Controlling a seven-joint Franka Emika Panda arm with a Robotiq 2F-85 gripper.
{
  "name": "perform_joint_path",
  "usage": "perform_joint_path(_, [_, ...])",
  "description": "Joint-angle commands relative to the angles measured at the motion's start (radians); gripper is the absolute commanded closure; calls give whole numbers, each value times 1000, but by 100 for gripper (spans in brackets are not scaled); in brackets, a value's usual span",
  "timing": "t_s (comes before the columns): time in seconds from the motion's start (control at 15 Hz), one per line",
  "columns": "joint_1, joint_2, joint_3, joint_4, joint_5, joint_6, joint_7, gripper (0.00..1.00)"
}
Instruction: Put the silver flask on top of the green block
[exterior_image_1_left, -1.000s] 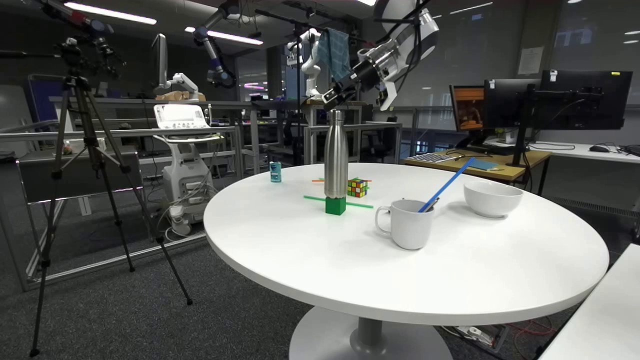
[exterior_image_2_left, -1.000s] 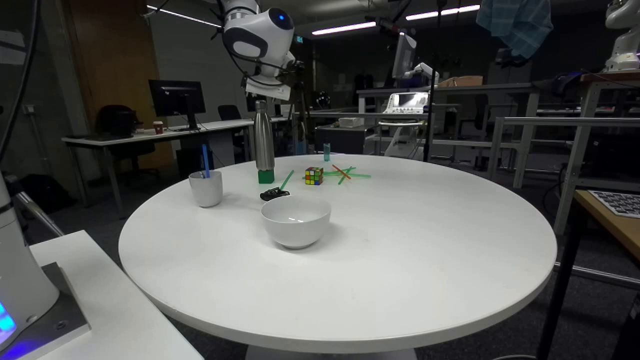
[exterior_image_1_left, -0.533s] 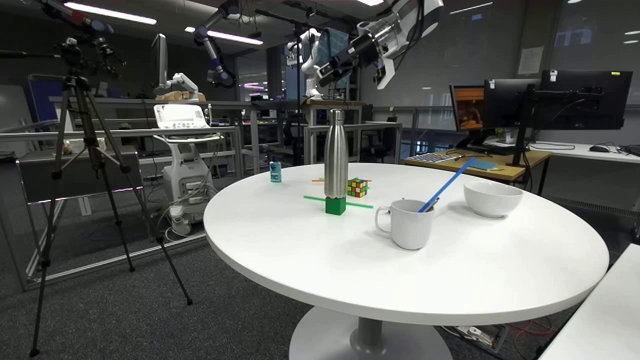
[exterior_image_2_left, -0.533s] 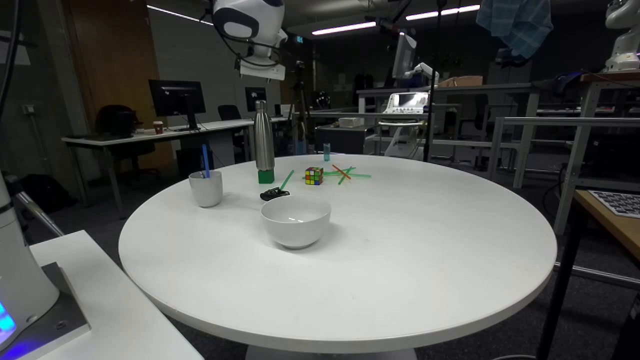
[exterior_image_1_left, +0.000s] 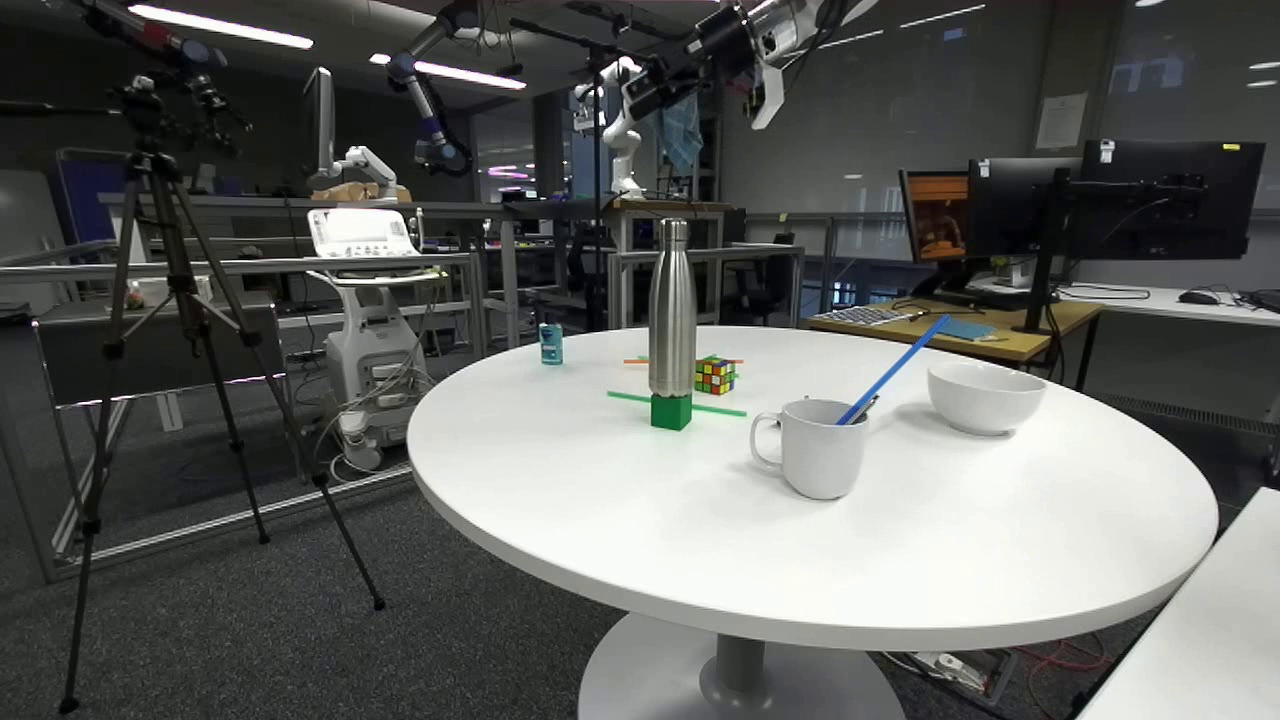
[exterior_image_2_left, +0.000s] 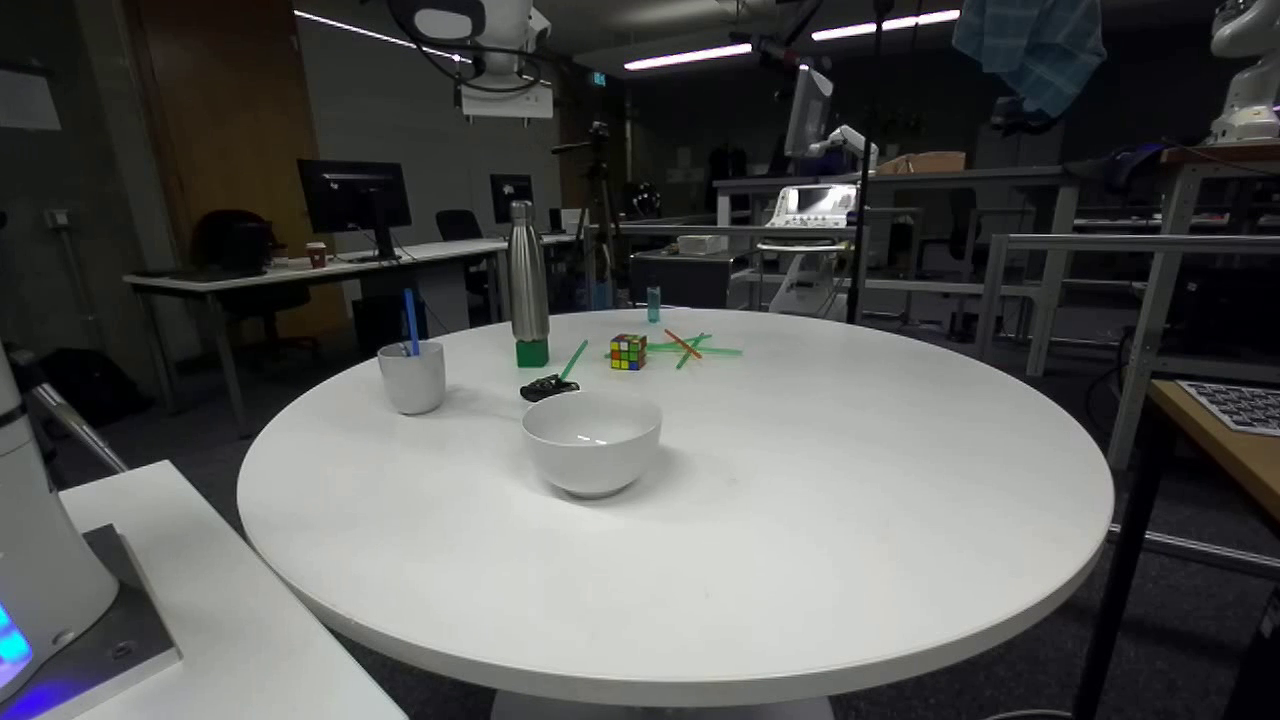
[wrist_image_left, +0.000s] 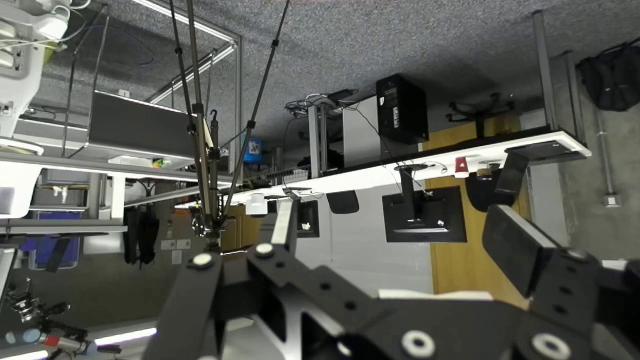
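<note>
The silver flask (exterior_image_1_left: 673, 315) stands upright on top of the green block (exterior_image_1_left: 670, 412), which rests on the white round table (exterior_image_1_left: 560, 480). The flask (exterior_image_2_left: 528, 280) and the block (exterior_image_2_left: 532, 353) show the same way in both exterior views. My gripper (exterior_image_1_left: 640, 98) is up in the air, well above the flask's cap and not touching it. In the wrist view, which stands upside down, the gripper (wrist_image_left: 392, 217) has its fingers wide apart with nothing between them. The flask and block are out of the wrist view. The fingers cannot be made out in an exterior view behind the arm (exterior_image_2_left: 500, 60).
A white mug (exterior_image_1_left: 822, 450) with a blue stick (exterior_image_1_left: 893, 370) stands near the flask. A white bowl (exterior_image_2_left: 590, 445), a puzzle cube (exterior_image_1_left: 715, 376), a dark object (exterior_image_2_left: 549, 388), a teal can (exterior_image_1_left: 551, 343) and several thin coloured sticks (exterior_image_2_left: 685, 346) are also on the table.
My gripper has moved upward, away from the flask's top. The flask and the green block have not moved.
</note>
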Motion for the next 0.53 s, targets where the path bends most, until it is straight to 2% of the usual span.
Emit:
perform_joint_path(0.0, [10, -40, 11, -42, 3, 49, 18, 0])
perform_joint_path(0.07, [11, -41, 11, -46, 1, 53, 47, 0])
perform_joint_path(0.13, [2, -14, 9, -14, -4, 14, 18, 0])
perform_joint_path(0.47, [2, -15, 11, -21, -4, 20, 28, 0])
